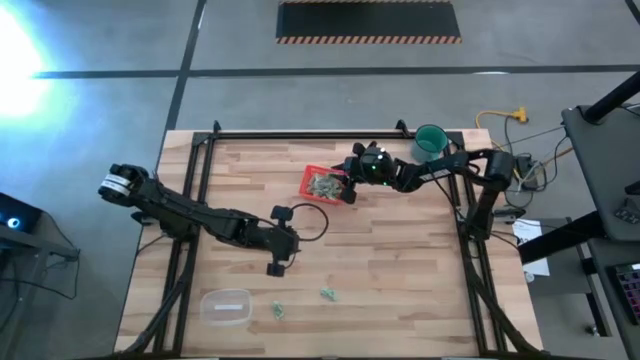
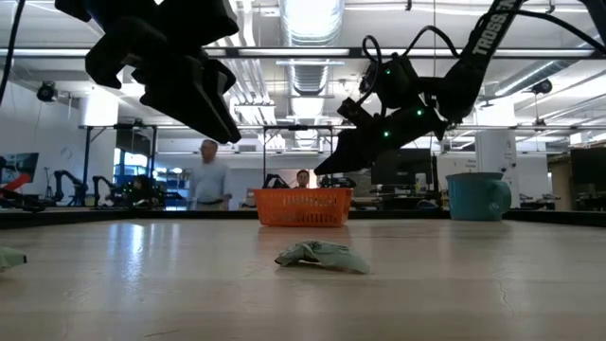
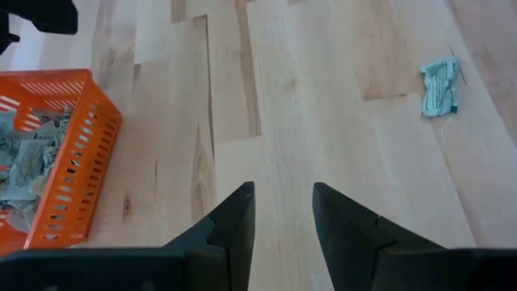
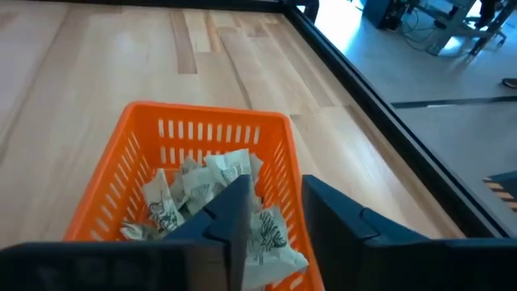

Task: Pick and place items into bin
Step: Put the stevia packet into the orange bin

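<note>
The red tray (image 1: 322,184) stands at the table's far middle with several pale crumpled pieces (image 4: 202,190) inside; it also shows in the low view (image 2: 303,206). My right gripper (image 1: 350,189) hangs open just above the tray's right side (image 4: 275,214), and pieces in the tray show through the gap. My left gripper (image 1: 296,241) is open and empty (image 3: 283,212) above bare wood at mid-table. Two loose pieces (image 1: 327,293) (image 1: 277,312) lie near the front edge. One piece shows in the left wrist view (image 3: 440,87) and two in the low view (image 2: 320,256).
A teal cup (image 1: 431,141) stands at the far right behind my right arm. A clear plastic container (image 1: 226,305) sits near the front left. Black frame rails run along the table's sides. People stand in the room beyond the table (image 2: 210,175).
</note>
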`<state>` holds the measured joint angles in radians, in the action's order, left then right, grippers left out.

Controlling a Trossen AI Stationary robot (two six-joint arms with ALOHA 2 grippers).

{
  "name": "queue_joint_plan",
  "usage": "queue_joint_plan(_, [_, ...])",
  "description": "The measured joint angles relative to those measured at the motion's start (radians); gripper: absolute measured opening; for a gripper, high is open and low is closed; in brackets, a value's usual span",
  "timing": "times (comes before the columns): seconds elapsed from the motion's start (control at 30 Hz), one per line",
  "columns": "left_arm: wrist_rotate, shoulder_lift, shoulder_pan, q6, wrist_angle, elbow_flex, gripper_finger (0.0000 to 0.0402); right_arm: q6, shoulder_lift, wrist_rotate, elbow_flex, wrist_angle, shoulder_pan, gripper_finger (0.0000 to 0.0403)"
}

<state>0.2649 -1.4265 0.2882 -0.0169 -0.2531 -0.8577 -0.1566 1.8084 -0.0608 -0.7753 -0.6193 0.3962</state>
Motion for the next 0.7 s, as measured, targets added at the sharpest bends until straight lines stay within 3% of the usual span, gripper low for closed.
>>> queue_joint_plan(0.3, [-0.011, 0.0, 0.02, -0.007, 0.0, 0.0, 0.0109, -0.031, -0.098, 0.0, 0.0, 0.109, -0.001, 0.0156])
queue_joint_plan(0.7, [-0.005, 0.0, 0.121, -0.085, 0.015, -0.006, 0.0109, -0.059, -0.45, -0.078, 0.018, 0.566, -0.079, 0.0154])
